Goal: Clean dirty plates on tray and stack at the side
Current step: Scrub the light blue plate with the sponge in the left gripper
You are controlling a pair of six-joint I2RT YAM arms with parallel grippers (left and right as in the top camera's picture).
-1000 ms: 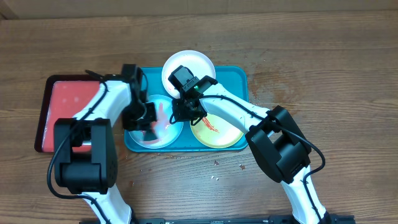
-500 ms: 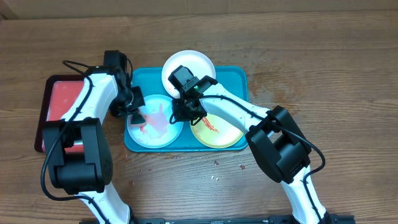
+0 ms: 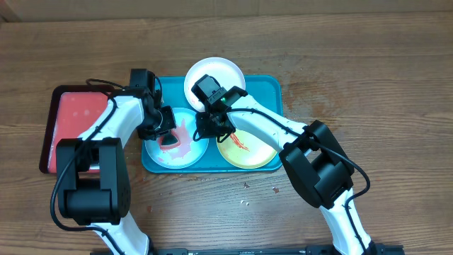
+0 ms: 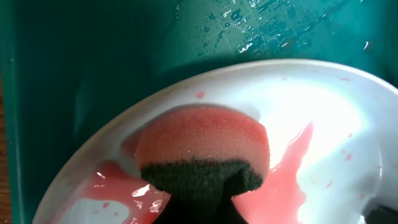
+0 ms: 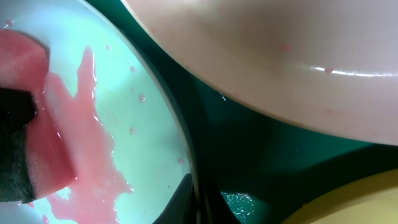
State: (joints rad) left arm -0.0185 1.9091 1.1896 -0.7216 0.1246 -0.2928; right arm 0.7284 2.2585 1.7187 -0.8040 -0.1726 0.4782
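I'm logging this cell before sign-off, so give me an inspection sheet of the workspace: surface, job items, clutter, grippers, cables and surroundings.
Surface: wooden table; crumbs in front of the teal tray, a dark stain to its right.
Job's things: teal tray holds the light blue plate, smeared with red sauce, and the yellow-green plate, streaked red. The white plate overhangs the tray's far rim and shows only pink specks.
Clutter: red tray left of the teal one.
Grippers: left gripper shut on a pink sponge on the blue plate; right gripper at that plate's rim, grip unclear.
Cables: left-arm cable loops free; right-arm cable loops out at the elbow.
Surroundings: nothing seen.
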